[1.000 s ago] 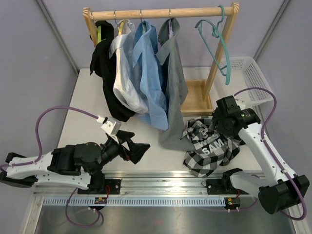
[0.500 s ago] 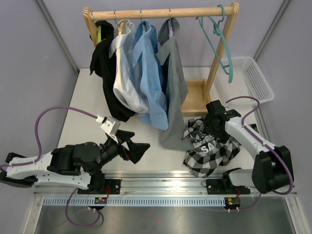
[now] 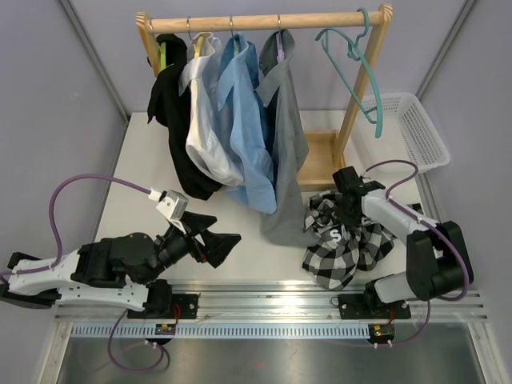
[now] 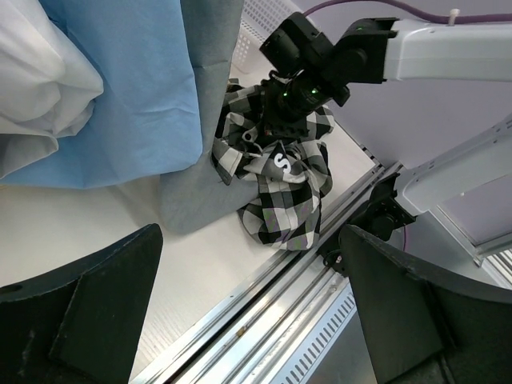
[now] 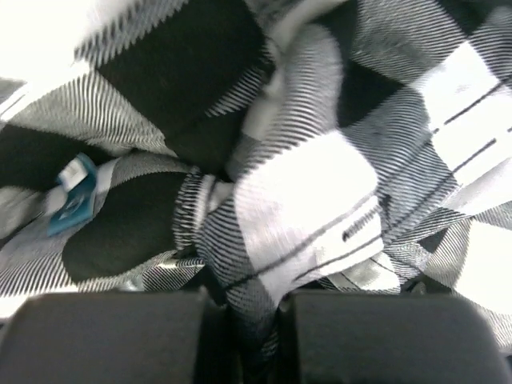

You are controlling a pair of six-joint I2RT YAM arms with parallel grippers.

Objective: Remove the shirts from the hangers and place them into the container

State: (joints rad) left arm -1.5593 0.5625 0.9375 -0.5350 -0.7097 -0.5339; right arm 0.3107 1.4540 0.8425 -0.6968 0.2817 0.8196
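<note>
The right fingers (image 5: 112,336) are pinched shut on a fold of the black-and-white checked shirt (image 3: 346,254), heaped on the counter (image 3: 136,184) at lower right. The left fingers (image 4: 88,312) gape wide, holding nothing.

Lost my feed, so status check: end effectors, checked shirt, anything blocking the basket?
Right end effector shut on checked shirt, on table. Left end effector open, empty. Basket far right; grey shirt hangs beside it.

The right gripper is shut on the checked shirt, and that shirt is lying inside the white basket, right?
Not quite. The right gripper is shut on the checked shirt, but that shirt lies on the table, not inside the white basket, as the top external view shows.
</note>
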